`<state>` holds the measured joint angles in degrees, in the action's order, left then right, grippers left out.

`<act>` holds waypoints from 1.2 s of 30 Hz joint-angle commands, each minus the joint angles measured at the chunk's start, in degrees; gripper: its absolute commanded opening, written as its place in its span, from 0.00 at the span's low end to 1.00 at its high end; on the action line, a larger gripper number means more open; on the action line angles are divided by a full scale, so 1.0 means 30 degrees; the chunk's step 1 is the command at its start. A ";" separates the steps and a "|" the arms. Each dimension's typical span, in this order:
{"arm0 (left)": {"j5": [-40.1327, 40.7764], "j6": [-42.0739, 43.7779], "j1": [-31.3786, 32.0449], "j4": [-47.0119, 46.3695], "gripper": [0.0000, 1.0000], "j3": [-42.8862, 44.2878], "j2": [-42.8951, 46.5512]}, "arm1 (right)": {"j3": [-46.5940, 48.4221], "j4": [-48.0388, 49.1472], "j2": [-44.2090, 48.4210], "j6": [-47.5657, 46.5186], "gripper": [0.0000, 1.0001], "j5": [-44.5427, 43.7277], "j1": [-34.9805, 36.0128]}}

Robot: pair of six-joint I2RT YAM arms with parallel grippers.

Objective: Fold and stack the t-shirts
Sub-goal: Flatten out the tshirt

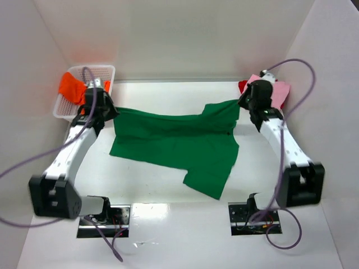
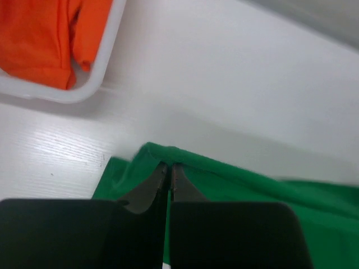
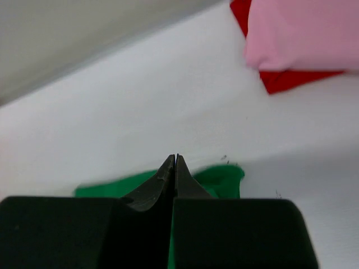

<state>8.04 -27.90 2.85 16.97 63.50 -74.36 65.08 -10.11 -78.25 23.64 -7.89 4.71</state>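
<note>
**Green T-Shirt Held Between Two Arms**

Overhead, a bright green t-shirt [image 1: 179, 143] lies spread across the middle of the white bench [image 1: 168, 95], its two far corners lifted. The left end effector [image 1: 109, 112] pinches one corner toward the far-left. The right end effector [image 1: 242, 103] pinches the other toward the far-right. A white mesh basket [image 1: 106, 70] at the far-left corner holds an orange t-shirt [image 1: 72, 87]. At the far-right corner a pink t-shirt [image 1: 279, 92] rests on a red t-shirt [image 1: 243, 86].

From the left wrist, the end effector [image 2: 169, 166] is clenched on a raised fold of green cloth [image 2: 269, 196], with the basket rim [image 2: 106, 56] and orange shirt [image 2: 39, 39] beyond.

From the right wrist, the end effector [image 3: 175, 158] is clenched on the green shirt's edge [image 3: 224, 179]. The pink shirt [image 3: 303, 33] covers most of the red one [image 3: 286, 81] behind it.
</note>
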 commanded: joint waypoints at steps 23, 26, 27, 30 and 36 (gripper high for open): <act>0.0811 0.1608 -0.0130 -0.1914 0.00 1.1468 -0.7740 | 1.3344 0.1070 -0.5945 -0.0963 0.00 0.0955 0.0216; 0.0454 0.2047 -0.0130 -0.1996 0.00 0.9802 -0.4670 | 1.1706 0.1920 -0.2143 -0.1278 0.00 0.0308 0.0294; 0.0454 0.2178 -0.0130 -0.1996 0.00 0.9058 -0.3494 | 1.0795 0.2166 -0.0646 -0.1457 0.00 0.0043 0.0392; 0.0339 0.2443 0.0044 -0.2200 0.00 0.7314 -0.0502 | 0.8649 0.2232 0.2335 -0.1818 0.00 -0.0148 0.0569; 0.0891 0.2443 0.0045 -0.1417 0.00 0.4641 0.6991 | 0.6405 0.0832 0.7880 -0.2089 0.00 -0.0097 0.0569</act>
<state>9.00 -22.37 3.10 13.29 79.83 -63.83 88.63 -7.60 -62.26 19.28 -6.49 6.24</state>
